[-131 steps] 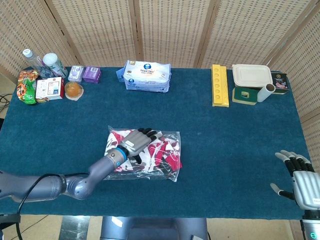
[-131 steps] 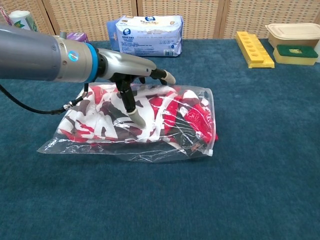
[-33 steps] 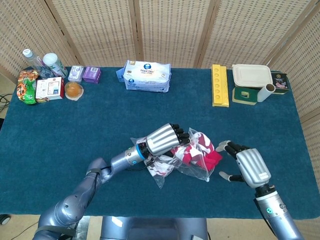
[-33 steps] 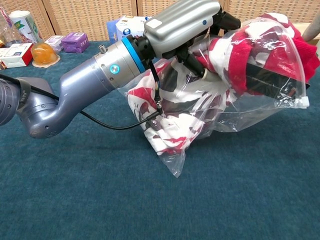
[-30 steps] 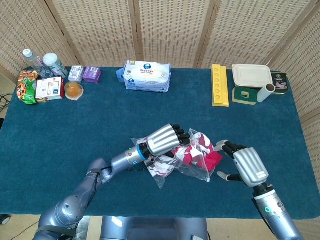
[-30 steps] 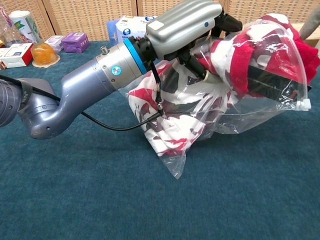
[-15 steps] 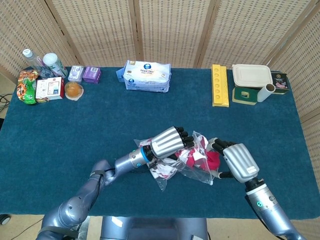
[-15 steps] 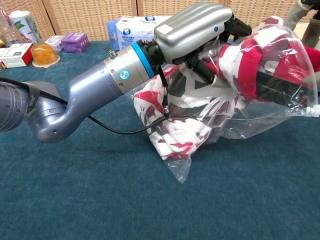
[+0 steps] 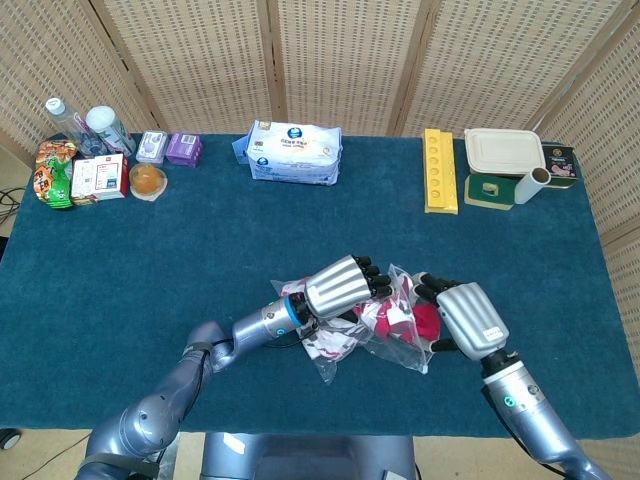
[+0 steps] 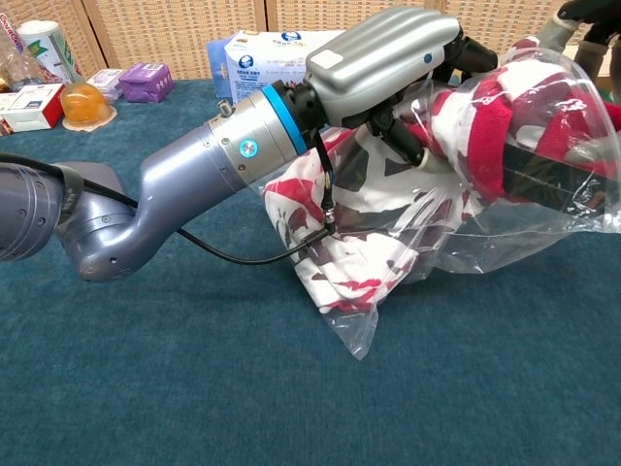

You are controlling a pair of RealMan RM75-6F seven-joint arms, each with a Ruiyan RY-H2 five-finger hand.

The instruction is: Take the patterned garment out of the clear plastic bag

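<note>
Chest view, nearest first: the clear plastic bag (image 10: 466,243) hangs lifted off the blue table (image 10: 146,388), one loose corner drooping toward the cloth, and the patterned garment (image 10: 349,243) is bunched inside it, red, white and dark, only a bit of it out at the right end. Your left hand (image 10: 388,53) grips the top of the bundle, fingers curled over plastic and fabric together. At the far right edge of this view only a sliver of your right hand (image 9: 455,315) shows; from the head view it sits against the bag's right end, fingers bent onto the plastic, but you cannot tell from either camera whether it actually holds anything. Judged step: the bag is raised and the second hand is arriving at what looks like the mouth end; extraction not yet begun. Next move calls for the right hand to catch fabric only, with the left holding plastic only, then draw the two apart. Farther back, untouched: wipes pack (image 9: 294,152), yellow tray (image 9: 439,170), lidded container (image 9: 503,152).
</note>
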